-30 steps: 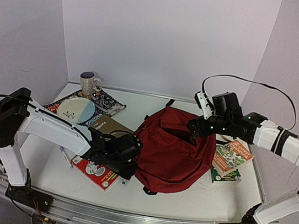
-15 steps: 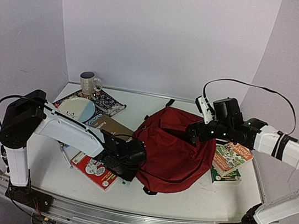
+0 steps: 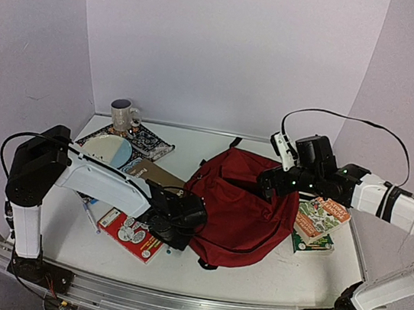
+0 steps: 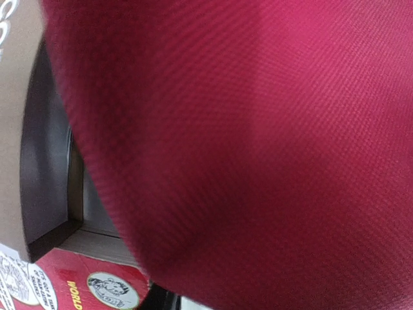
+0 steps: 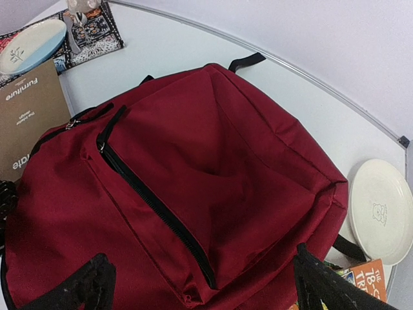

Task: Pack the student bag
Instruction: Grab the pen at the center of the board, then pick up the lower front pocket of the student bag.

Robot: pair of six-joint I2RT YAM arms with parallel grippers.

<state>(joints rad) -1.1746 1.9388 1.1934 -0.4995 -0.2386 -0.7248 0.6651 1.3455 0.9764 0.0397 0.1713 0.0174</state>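
I've got the R pincer (image 5: 200, 274) spread wide above the slumped dark-red student bag (image 3: 242, 206), L pincer (image 3: 182, 222) against its near-left edge, can't tell its grip.

Bag (image 3: 242, 210): dark red weave, with a black zip (image 5: 155, 206) and a black strap (image 5: 246, 61). Tan book (image 5: 29, 116): white lettering. Red book (image 3: 130, 235): white cartoon roundels. Plate (image 3: 106, 150): part pale blue, part cream. Mat (image 3: 147, 143): dark, with a floral pattern. Mug (image 3: 124, 116): speckled beige, dark blue inside. Second plate (image 5: 381, 210): cream, with a faint bear outline. Tabletop (image 3: 283, 270): white. My right tool (image 5: 201, 254): black.
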